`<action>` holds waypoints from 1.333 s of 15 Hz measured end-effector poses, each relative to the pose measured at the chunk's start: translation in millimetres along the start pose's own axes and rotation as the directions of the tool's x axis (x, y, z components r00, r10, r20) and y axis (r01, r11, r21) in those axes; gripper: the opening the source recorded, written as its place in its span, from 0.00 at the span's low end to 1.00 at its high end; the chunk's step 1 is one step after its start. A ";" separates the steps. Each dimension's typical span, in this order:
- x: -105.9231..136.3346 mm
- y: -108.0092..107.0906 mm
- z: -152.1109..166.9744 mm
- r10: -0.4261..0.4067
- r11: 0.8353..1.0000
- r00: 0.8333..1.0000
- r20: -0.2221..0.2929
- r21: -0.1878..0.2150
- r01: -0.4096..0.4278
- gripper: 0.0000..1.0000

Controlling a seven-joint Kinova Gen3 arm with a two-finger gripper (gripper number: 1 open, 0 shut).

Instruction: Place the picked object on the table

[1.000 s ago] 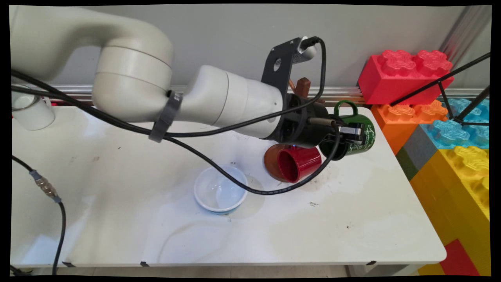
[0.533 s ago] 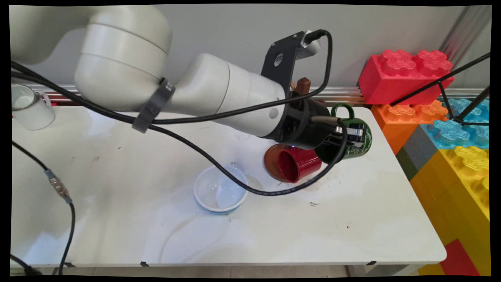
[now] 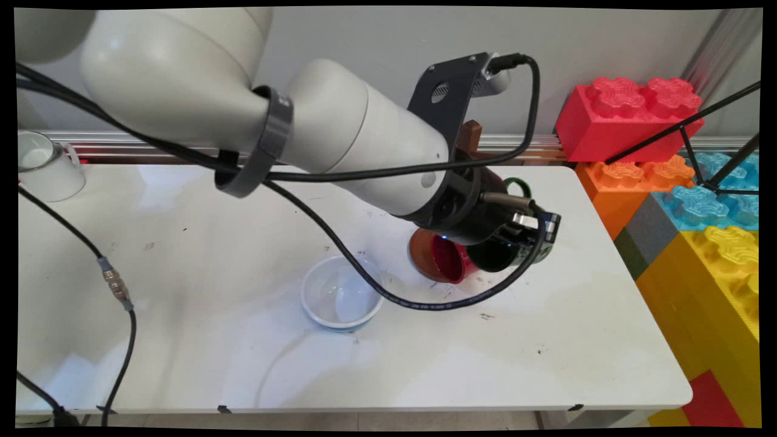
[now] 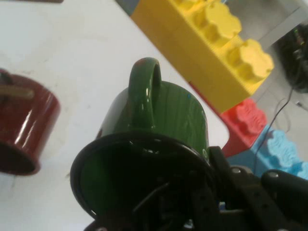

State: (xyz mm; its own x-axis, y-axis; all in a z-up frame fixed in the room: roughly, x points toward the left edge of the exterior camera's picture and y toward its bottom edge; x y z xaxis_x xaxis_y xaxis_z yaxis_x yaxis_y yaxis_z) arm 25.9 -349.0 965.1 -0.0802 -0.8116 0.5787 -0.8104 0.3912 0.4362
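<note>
I have the gripper [image 3: 542, 227] clamped on the rim of the green mug [image 4: 161, 127], one finger inside, so it hangs tilted above the table [image 3: 182, 255], just beside the red mug [image 3: 447, 262] at the brown mug tree.

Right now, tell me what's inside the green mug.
The green mug is held on its side by the gripper. In the hand view one finger reaches into its dark mouth; nothing else shows there, but the shadowed bottom can't be seen.

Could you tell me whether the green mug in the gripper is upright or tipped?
Tipped: the green mug lies sideways in the gripper, dark mouth facing the hand camera, handle on top.
</note>
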 end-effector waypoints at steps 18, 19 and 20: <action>0.7 -31.9 -10.9 0.179 0.928 0.921 0.346 0.252 -0.275 0.00; 1.1 -31.4 -7.0 0.197 0.922 0.909 0.367 0.246 -0.299 0.00; 1.4 -30.5 -2.8 0.214 0.916 0.897 0.387 0.240 -0.322 0.00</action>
State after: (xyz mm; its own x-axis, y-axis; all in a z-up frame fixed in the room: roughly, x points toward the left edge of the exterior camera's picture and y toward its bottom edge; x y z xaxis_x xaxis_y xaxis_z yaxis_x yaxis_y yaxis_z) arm 52.2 -360.9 954.6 -0.4700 -0.8122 0.3456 -0.8555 0.5155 0.0479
